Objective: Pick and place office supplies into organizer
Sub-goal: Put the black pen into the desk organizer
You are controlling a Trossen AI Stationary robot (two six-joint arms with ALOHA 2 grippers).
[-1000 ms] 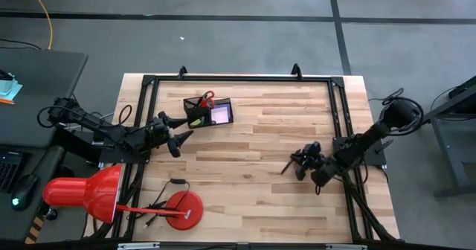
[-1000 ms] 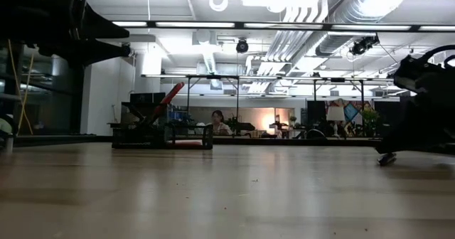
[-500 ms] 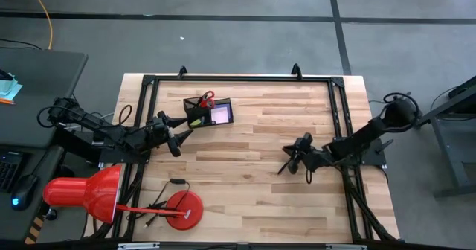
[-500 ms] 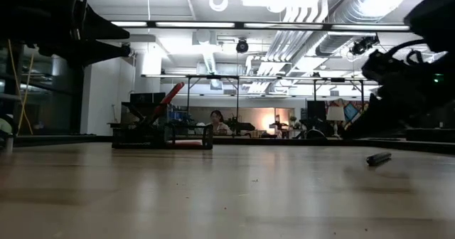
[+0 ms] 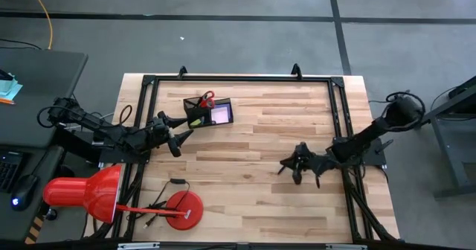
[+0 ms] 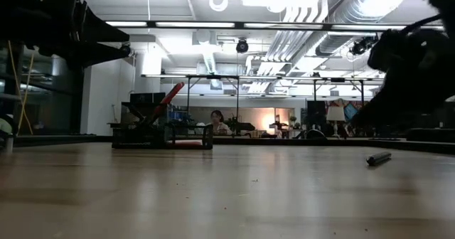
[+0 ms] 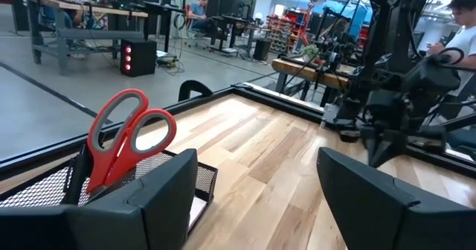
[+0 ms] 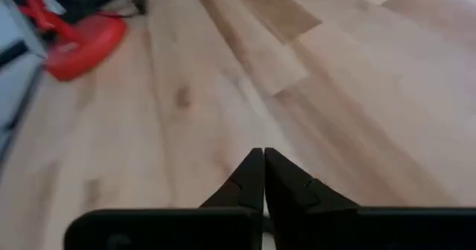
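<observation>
The black organizer (image 5: 208, 111) stands near the table's far edge. The red-handled scissors (image 7: 126, 135) stand upright in its left compartment, and a pink pad (image 5: 222, 114) lies in the right one. One slim black pen (image 6: 378, 158) lies flat on the table on the right side. My right gripper (image 8: 262, 155) hovers above that pen (image 6: 416, 61), shut and empty, pointing toward the near-left. My left gripper (image 5: 178, 135) waits open just near-left of the organizer (image 7: 256, 161). Other pens do not show; the yellow piece lies beside the scissors.
A red desk lamp lies at the near-left corner, with its round base (image 5: 184, 209) and a cord on the table and its shade (image 5: 82, 194) off the edge. A black frame (image 5: 238, 79) borders the table. Bare wood (image 5: 245, 146) lies between the organizer and the right gripper.
The right gripper was low at the table with the pen's end under it. It has risen clear and turned. The pen now lies free on the wood. The left arm has kept still.
</observation>
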